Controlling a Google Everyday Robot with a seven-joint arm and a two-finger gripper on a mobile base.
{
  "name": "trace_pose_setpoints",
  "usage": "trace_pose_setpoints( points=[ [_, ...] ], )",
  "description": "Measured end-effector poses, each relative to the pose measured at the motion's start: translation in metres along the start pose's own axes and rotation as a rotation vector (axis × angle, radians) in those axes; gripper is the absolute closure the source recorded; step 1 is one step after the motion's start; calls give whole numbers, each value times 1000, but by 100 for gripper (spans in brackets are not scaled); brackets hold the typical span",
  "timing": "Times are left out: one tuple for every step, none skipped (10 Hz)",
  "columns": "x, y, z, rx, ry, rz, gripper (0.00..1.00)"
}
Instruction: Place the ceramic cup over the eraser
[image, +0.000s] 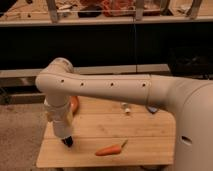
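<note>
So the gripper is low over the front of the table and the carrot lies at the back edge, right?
No. The gripper is low over the front of the table, but the camera view shows the carrot lying near the front edge, beside it.

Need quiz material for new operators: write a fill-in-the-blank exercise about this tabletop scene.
1. The orange carrot with a green stem lies on the pale ____ table.
2. The robot's dark gripper hangs near the table's ____ side in the camera view.
3. The carrot lies to the ____ of the gripper in that view.
Missing words: wooden; left; right.
</note>
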Motion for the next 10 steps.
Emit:
trace_pose_setpoints(
  points=[
    [0,1,2,-7,0,3,71],
    [0,1,4,-16,1,3,59],
    [0,1,5,-22,1,0,49],
    [1,1,7,-26,-2,-1,39],
    [1,1,9,-30,-4,-1,28],
    [2,2,10,-33,-5,-2,22],
    [2,2,11,-36,-6,-3,20],
    [3,2,12,-38,-8,-4,20],
    [3,2,13,-40,-7,-4,20],
    [4,3,14,-42,-7,-4,20]
  ],
)
